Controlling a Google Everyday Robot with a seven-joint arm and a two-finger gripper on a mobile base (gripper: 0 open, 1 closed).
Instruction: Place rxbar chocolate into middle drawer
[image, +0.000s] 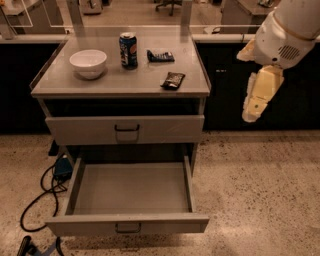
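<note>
- The rxbar chocolate (173, 80), a flat oblong in a glossy dark wrapper, lies on the smooth grey cabinet top (100, 84), at 4 o'clock from the soda can (128, 50).
- The middle drawer (130, 192), shallow grey metal, stands pulled open at 6 o'clock of the bar.
- The gripper (259, 97), cream plastic, hangs at 3 o'clock, well apart from the bar; it is open.

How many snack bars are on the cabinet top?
2: the rxbar chocolate near the front right edge, and a blue-black bar behind it, right of the soda can. The end effector hangs right of the cabinet.
</note>
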